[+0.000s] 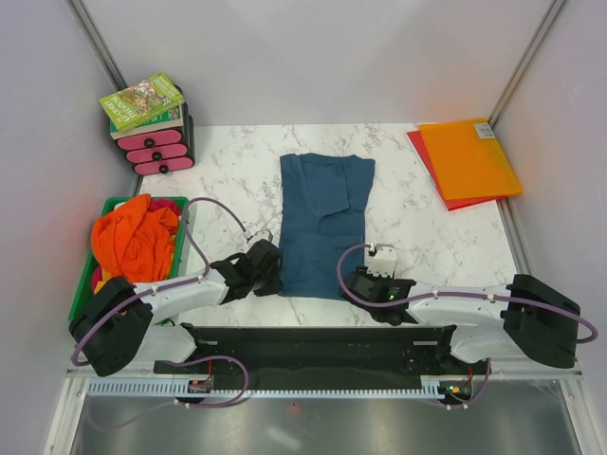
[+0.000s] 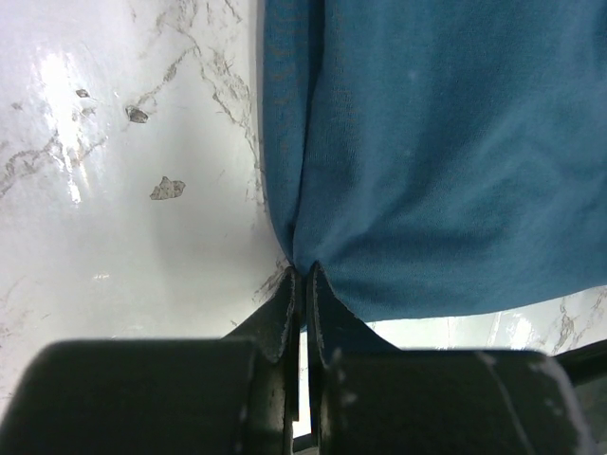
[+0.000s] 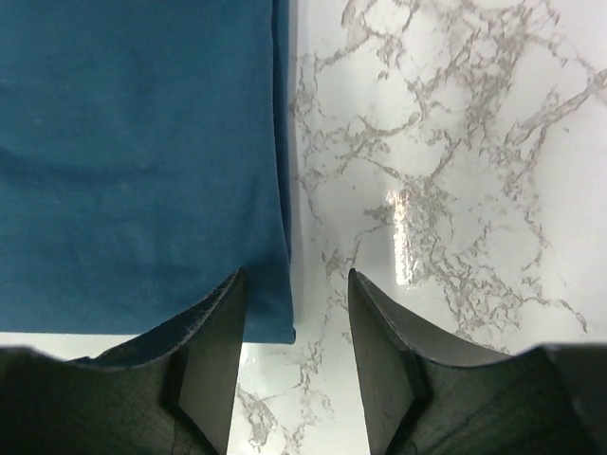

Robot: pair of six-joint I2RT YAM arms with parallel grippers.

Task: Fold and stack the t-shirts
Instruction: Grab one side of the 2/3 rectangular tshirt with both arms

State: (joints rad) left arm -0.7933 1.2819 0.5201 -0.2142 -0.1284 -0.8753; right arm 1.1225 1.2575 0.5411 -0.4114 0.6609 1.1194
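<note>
A dark teal-blue t-shirt lies flat on the marble table, folded into a long strip. My left gripper is at its near left edge, shut on a pinch of the fabric. My right gripper is at the near right corner, closing; the shirt's corner lies between its fingers, closer to the left one. Orange t-shirts are heaped in a green basket at the left.
Orange and red plastic folders lie at the back right. A book on a small pink-drawered box stands at the back left. Bare marble lies right of the shirt. Grey walls close in both sides.
</note>
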